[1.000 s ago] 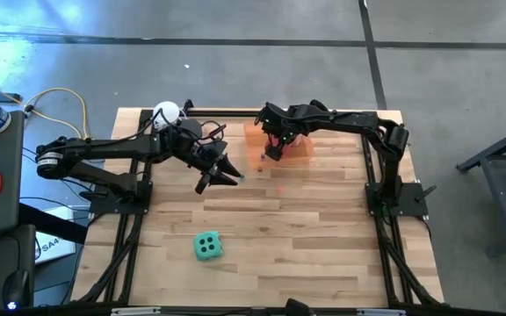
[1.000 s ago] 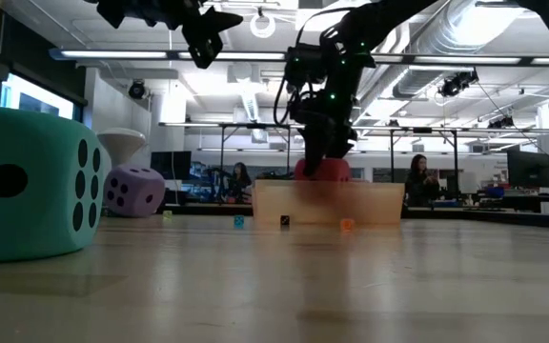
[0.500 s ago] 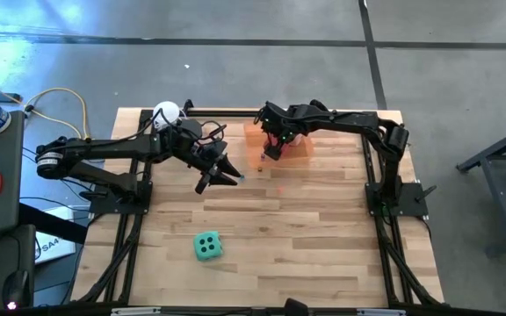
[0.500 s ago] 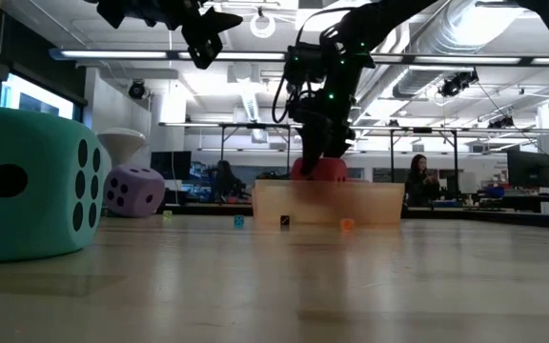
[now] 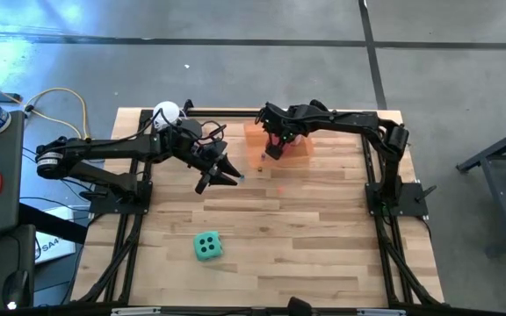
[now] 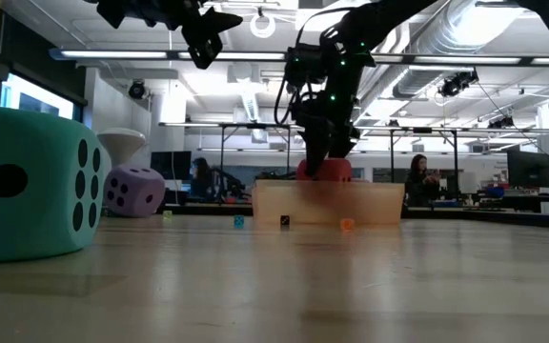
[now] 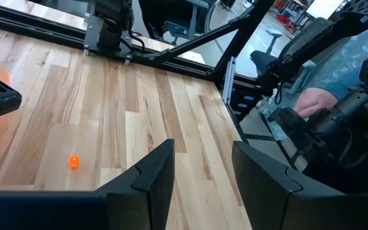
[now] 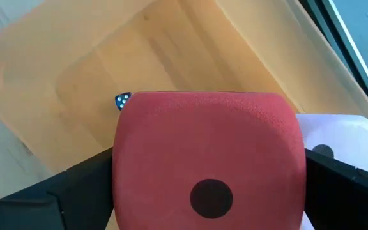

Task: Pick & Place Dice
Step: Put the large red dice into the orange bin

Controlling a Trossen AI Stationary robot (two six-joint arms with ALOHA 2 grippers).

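**Obs. A:** While the right gripper (image 8: pixel 203 191) hangs over the orange tray (image 5: pixel 255 133) at the table's far side, what sits between its fingers?

**Obs. B:** Red die (image 8: pixel 206 163), one black pip facing the wrist camera. Dark fingers (image 8: pixel 50 191) stand against both flanks, spread wide around it: a grip on the die. Low view puts the red die (image 6: pixel 324 170) just above the tray's front wall (image 6: pixel 327 203), under the gripper.

**Obs. A:** Anything else in the tray?

**Obs. B:** Right wrist view shows a pale die face with a dark pip beside the red one, mostly hidden; colour not certain. Also a tiny blue die (image 8: pixel 122 99) on the tray floor.

**Obs. A:** Left gripper (image 5: pixel 222 172)?

**Obs. B:** Raised above mid-table, left of the tray, well apart from it. Left wrist view: fingers (image 7: pixel 149 176) part-way open with bare wood showing in the gap, nothing held. A small orange bead (image 7: pixel 74 161) lies on the table (image 5: pixel 323 237) beyond them.

**Obs. A:** Other dice?

**Obs. B:** Green-teal die (image 5: pixel 207 247) alone on the near part of the table, left of centre. Purple die (image 6: pixel 134 191) shows in the low view at the far left, beside the white-topped cup (image 5: pixel 166 113); from above the left arm covers it.
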